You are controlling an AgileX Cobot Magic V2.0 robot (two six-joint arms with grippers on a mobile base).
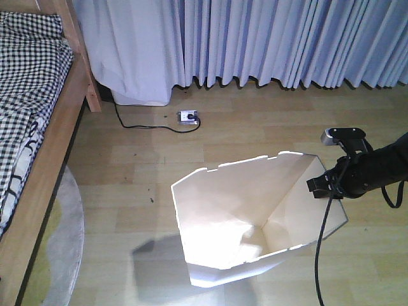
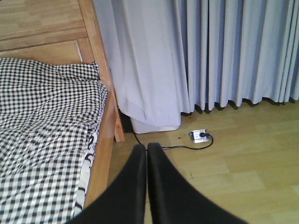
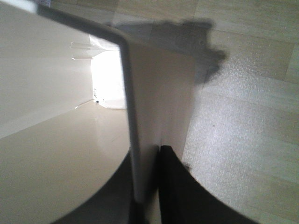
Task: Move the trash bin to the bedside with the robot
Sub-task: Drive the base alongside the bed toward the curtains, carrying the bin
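We find the bin (image 1: 242, 217) held above the wood floor (image 1: 127, 166), well apart from the bed (image 1: 38, 127), with a grey rug (image 1: 64, 242) between them. The right gripper (image 1: 326, 185) pinches the bin's right-hand rim wall, one finger inside and one outside, as the right wrist view confirms. The left gripper (image 2: 147, 151) is pressed together, holds nothing, and faces the curtains. We judge the bin empty, light and thin-walled: stiff enough to move by the rim, but smooth and liable to flex or slip in a single pinch. A faceted corner near the rim looks the firmest hold. Its long axis runs roughly vertical, mouth up, taper down; a slight tilt cannot be excluded.
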